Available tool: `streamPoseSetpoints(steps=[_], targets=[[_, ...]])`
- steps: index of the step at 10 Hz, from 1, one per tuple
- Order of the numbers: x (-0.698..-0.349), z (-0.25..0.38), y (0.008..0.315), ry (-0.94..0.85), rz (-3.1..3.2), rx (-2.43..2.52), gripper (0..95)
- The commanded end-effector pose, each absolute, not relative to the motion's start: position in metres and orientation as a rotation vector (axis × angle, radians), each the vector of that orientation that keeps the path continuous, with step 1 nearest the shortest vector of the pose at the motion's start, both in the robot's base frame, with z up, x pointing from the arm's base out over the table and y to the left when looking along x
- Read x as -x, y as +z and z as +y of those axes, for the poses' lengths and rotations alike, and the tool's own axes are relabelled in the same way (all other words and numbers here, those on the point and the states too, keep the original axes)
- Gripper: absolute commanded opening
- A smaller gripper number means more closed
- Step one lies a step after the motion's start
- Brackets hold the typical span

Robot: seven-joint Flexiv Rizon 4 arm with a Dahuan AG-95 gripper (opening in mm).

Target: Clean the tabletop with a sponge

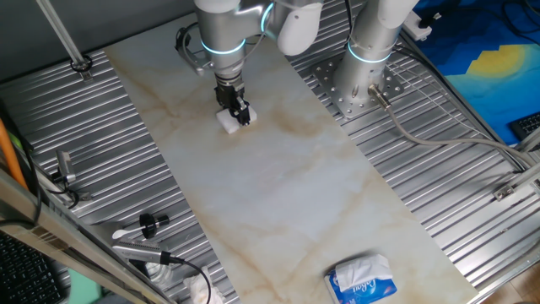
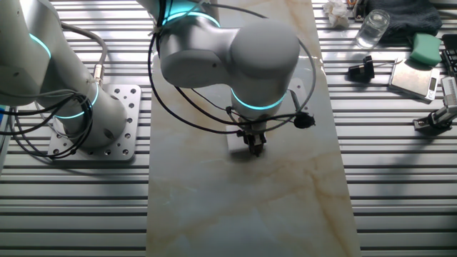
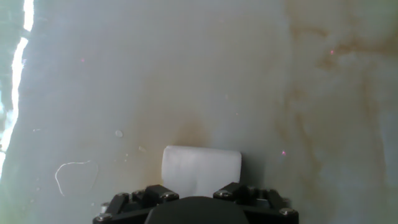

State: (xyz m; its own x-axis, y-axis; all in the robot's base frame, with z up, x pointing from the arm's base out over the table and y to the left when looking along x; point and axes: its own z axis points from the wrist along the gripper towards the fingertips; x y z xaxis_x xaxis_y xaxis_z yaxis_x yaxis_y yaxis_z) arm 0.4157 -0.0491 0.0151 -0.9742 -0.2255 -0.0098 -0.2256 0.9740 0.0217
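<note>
sponge point(image 1: 229, 121) in pincer point(image 1: 237, 112) on tabletop point(image 1: 287, 194) — near its far edge

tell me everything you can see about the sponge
The sponge is a small white rectangular block that looks like soft foam, plain and unmarked. It is clamped in the end effector, sticking out past the black fingertips. Its underside appears pressed flat on the marbled tabletop, near the end closer to the arm's base. A faint brownish smudge lies just ahead of it in the hand view. Only the end effector and the tabletop touch it.
</note>
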Motion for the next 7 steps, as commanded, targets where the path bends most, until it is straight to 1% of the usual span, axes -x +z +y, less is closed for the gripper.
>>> streamPoseSetpoints(steps=[1, 4, 5, 7], targets=[[-0.4144, -0.0495, 0.0199, 0.025, 3.119, 0.366, 57.0], [-0.4143, -0.0495, 0.0158, 0.036, 3.107, 0.381, 57.0], [-0.4142, -0.0495, 0.0148, 0.042, 3.106, 0.389, 76.0], [-0.4142, -0.0495, 0.0141, 0.043, 3.102, 0.412, 76.0]])
